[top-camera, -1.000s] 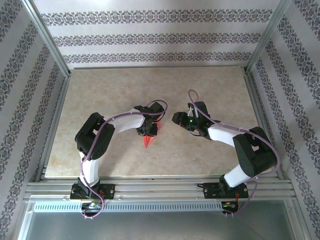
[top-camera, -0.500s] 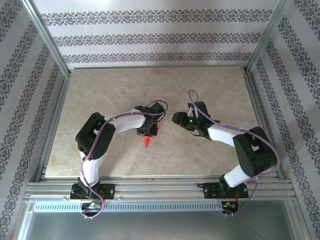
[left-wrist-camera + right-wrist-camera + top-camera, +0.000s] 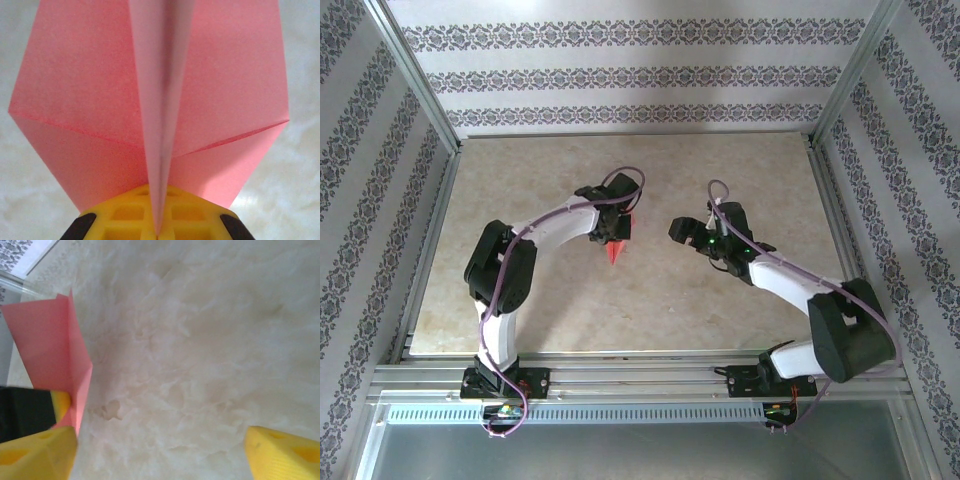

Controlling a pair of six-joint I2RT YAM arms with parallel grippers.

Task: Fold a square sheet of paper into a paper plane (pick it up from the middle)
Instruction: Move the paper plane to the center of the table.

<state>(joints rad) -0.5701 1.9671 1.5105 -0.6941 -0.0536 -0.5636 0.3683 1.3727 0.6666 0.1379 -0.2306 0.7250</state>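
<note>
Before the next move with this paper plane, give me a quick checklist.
1. Grip: left gripper shut on the paper plane at its centre fold, ok.
2. Wings: spread evenly either side of the fold, ok.
3. Other arm: right gripper open and holding nothing, ok.
4. Clearance: right gripper versus paper plane, ok; a clear gap lies between them.
5. Lift: paper plane off the table, cannot tell.

Paper plane (image 3: 215,90) far end cut by top edge; centre fold blurred.
</note>
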